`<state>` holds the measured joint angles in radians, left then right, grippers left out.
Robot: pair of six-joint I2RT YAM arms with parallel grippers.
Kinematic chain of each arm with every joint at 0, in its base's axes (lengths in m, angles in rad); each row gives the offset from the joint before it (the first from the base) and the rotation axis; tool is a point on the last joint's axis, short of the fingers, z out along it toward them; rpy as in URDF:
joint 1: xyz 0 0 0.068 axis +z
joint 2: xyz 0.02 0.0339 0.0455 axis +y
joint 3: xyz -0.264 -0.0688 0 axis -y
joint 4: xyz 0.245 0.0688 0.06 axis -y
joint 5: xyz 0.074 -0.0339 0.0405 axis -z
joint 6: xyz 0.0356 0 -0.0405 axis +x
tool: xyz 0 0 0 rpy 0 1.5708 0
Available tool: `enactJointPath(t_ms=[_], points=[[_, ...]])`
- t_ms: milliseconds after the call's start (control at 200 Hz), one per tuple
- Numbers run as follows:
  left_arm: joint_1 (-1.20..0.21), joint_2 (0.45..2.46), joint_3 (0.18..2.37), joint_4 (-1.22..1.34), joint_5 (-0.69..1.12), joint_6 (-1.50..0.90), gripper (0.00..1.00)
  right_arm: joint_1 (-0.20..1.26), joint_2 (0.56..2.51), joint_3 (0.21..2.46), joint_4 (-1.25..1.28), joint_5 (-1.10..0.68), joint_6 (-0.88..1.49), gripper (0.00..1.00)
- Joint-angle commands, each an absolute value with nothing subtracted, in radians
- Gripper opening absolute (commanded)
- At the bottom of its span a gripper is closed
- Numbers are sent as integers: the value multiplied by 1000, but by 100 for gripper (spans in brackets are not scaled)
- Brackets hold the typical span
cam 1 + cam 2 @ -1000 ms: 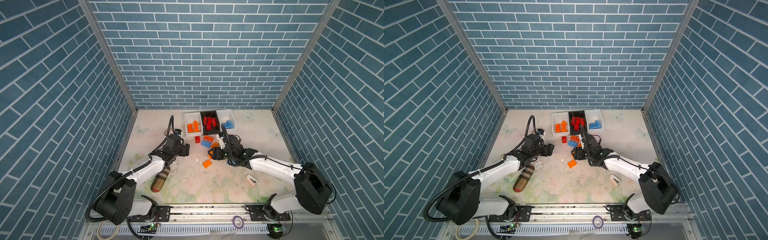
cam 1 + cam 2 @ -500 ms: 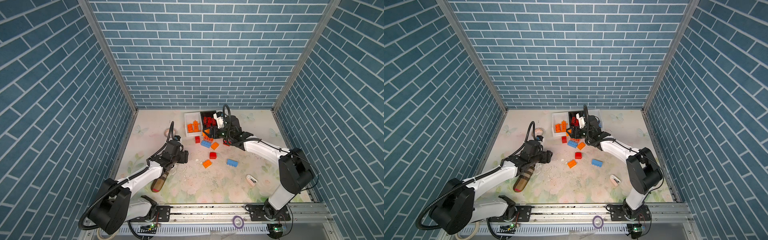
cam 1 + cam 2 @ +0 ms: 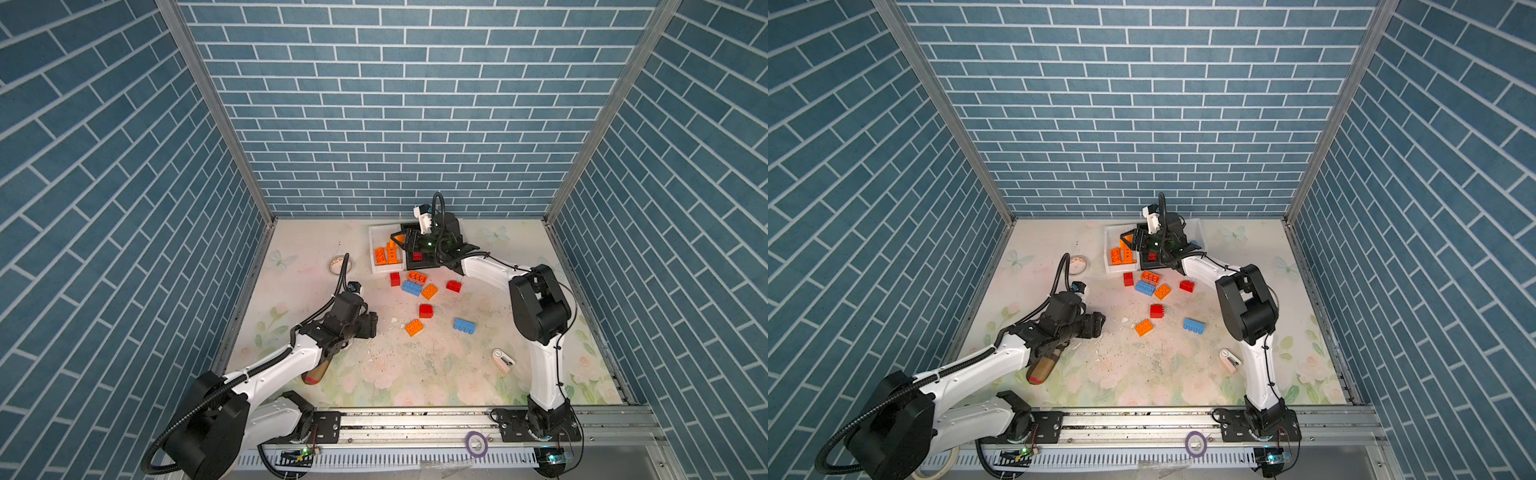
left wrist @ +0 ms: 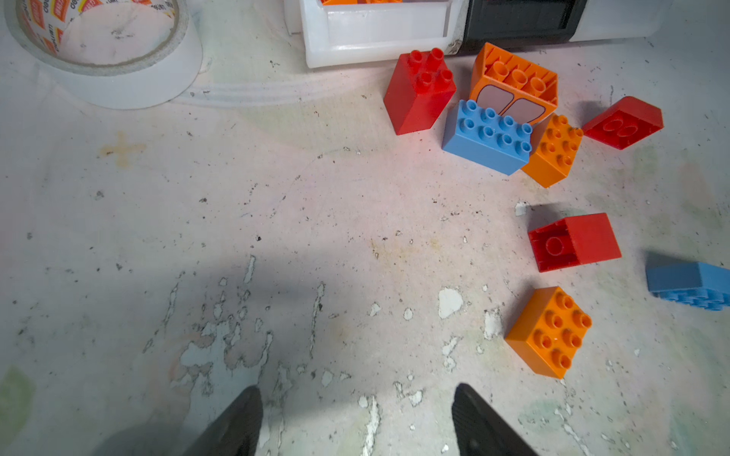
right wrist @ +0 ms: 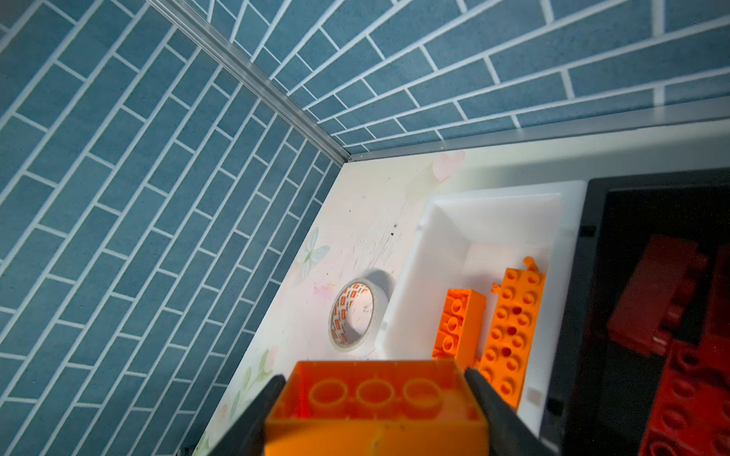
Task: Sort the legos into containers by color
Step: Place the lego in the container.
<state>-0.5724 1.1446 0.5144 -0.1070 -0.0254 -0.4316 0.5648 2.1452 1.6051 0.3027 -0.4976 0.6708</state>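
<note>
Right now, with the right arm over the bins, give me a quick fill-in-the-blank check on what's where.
1. The right gripper is shut on a brick whose colour is ___.
2. The pieces showing in the black bin are all ___.
3. The left gripper holds nothing, and its jaws stand ___.
4. The number of light blue bricks lying loose on the table is ___.

Missing words: orange; red; open; two.
</note>
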Motion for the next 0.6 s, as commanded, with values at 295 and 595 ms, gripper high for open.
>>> enactJointPath(t_ms=[295,595], points=[[-634,1112,476,-111,-48,-515,78,555,2403,1969,173,-501,676,53],[-652,1115,462,-101,-51,-531,78,553,2505,2149,27,-458,616,66]])
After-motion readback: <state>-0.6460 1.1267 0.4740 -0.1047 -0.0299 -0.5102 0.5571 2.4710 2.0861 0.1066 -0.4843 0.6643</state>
